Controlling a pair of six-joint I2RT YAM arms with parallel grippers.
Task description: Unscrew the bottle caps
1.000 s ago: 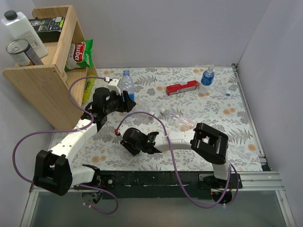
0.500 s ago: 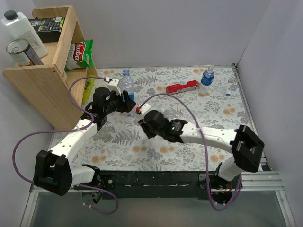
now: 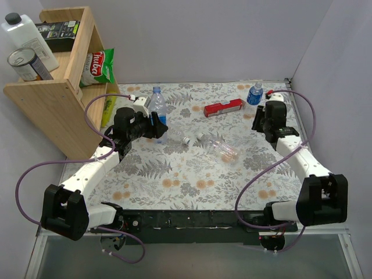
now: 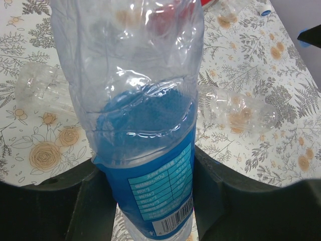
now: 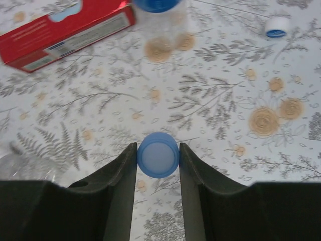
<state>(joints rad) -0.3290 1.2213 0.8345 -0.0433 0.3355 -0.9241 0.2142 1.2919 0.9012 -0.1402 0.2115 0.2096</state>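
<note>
My left gripper (image 3: 158, 125) is shut on an upright clear water bottle with a blue label (image 3: 157, 107); the bottle fills the left wrist view (image 4: 143, 125) between the black fingers (image 4: 223, 193). Its top shows blue from above. My right gripper (image 3: 261, 121) is at the far right, shut on a loose blue bottle cap (image 5: 158, 154) held well above the table. A small blue-labelled bottle (image 3: 254, 93) stands just beyond it and also shows in the right wrist view (image 5: 158, 7). A whitish cap (image 5: 277, 26) lies loose on the table.
Two clear bottles lie in the middle, one (image 3: 220, 146) (image 4: 235, 108) with a whitish cap, the other (image 4: 40, 90) by the held bottle. A long red box (image 3: 223, 107) (image 5: 65, 30) lies at the back. A wooden shelf (image 3: 58, 87) stands at the left.
My right arm has swung from the near middle of the table across to the far right, beside the small blue-labelled bottle. My left arm and its bottle have not moved.
</note>
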